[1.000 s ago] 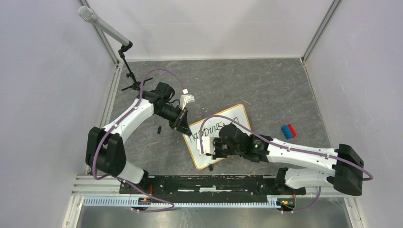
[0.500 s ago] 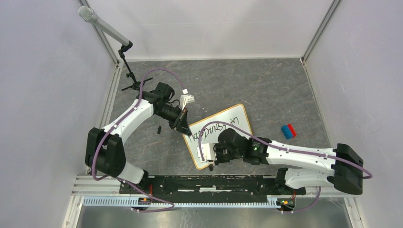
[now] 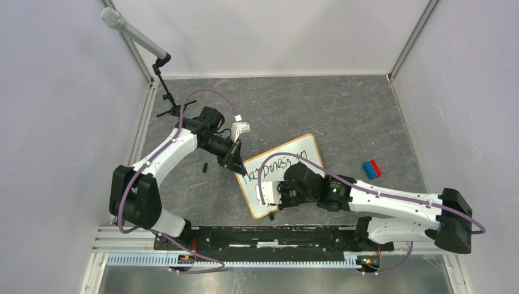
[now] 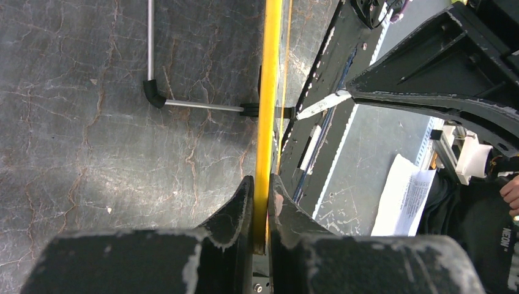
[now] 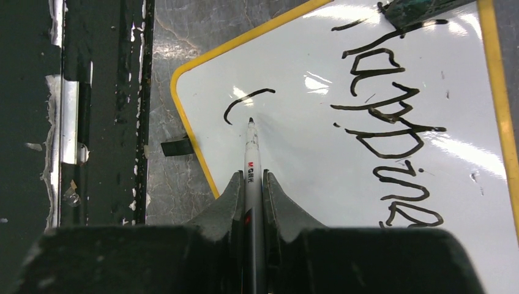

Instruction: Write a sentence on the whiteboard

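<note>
The whiteboard (image 3: 308,152) lies tilted on the grey table, also shown in the right wrist view (image 5: 306,165). Its first line of dark handwriting (image 3: 273,166) reads roughly "Happines" (image 5: 392,122). A single curved stroke (image 5: 245,101) begins a second line near the board's corner. My right gripper (image 3: 273,199) (image 5: 251,177) is shut on a grey marker (image 5: 251,153), whose tip sits at the board just below that stroke. My left gripper (image 3: 235,160) (image 4: 261,180) is shut on the board's yellow-tan frame edge (image 4: 267,92) at its far left corner.
A microphone on a stand (image 3: 131,33) is at the back left. A red and blue block (image 3: 371,168) lies right of the board. A small black piece (image 3: 205,166) lies left of it. A black clip foot (image 5: 176,147) sticks out near the black base rail (image 3: 269,236).
My right gripper has moved with the marker slightly to the right. The left arm and the board have not moved.
</note>
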Motion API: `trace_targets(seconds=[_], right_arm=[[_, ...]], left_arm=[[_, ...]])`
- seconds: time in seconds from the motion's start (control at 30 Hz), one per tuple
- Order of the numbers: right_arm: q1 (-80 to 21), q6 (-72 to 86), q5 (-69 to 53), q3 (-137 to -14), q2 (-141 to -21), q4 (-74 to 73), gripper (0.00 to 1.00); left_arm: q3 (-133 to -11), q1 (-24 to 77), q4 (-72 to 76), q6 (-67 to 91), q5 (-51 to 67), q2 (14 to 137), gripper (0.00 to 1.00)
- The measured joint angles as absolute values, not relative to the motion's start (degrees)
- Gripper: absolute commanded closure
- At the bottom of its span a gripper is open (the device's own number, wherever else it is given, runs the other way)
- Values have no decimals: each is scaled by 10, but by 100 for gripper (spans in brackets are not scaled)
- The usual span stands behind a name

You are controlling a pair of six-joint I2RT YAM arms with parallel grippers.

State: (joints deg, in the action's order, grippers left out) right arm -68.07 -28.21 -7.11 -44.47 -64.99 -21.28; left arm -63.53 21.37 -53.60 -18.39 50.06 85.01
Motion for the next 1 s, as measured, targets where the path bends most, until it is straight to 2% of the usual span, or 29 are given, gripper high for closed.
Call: trace_targets(seconds=[0.5,1.0], right_arm=[[-679,-277,-30,-449,-662,-212,100],[-679,-268,-45,-459,-679,-209,100]], left_arm=[[-634,214,-535,-184,499,847,98],[-633,214,-534,-184,498,847,98]])
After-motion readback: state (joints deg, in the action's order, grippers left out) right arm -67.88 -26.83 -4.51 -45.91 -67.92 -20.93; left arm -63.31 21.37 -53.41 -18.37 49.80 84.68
